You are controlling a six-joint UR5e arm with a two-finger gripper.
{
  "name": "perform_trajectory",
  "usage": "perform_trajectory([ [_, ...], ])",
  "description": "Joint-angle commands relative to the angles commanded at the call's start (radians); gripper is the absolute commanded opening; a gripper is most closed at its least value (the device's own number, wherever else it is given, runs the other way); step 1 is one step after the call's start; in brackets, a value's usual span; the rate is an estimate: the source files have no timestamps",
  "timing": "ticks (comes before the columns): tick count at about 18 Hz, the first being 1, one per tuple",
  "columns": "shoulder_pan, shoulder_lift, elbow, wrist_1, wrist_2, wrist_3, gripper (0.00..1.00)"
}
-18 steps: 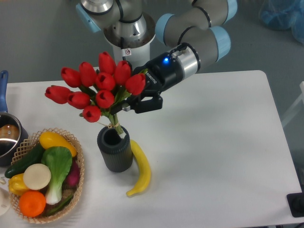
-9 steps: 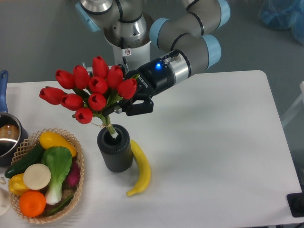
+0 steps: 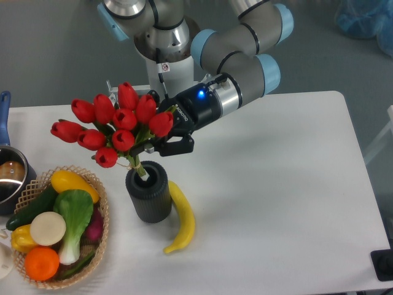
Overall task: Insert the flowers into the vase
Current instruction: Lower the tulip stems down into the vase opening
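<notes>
Ten-odd red tulips, stem tips just entering the vase mouth.
Flowers (image 3: 113, 123) lean left above the vase (image 3: 148, 192), pinched low on the stems by the end effector (image 3: 161, 141). Risk: the wide, tilted bunch could tip the vase toward the banana (image 3: 180, 217) or basket (image 3: 98, 236) on the tabletop (image 3: 282, 203).

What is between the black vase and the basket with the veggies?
Nothing: in the camera view only bare white table shows between the vase and the basket. The banana lies on the vase's other side.
</notes>
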Motion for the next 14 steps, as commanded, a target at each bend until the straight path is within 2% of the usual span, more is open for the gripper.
perform_trajectory([
  [8, 0.003, -0.017, -0.055, 0.0, 0.002, 0.034, 0.46],
  [14, 0.018, -0.04, -0.072, 0.0, 0.002, 0.075, 0.46],
])
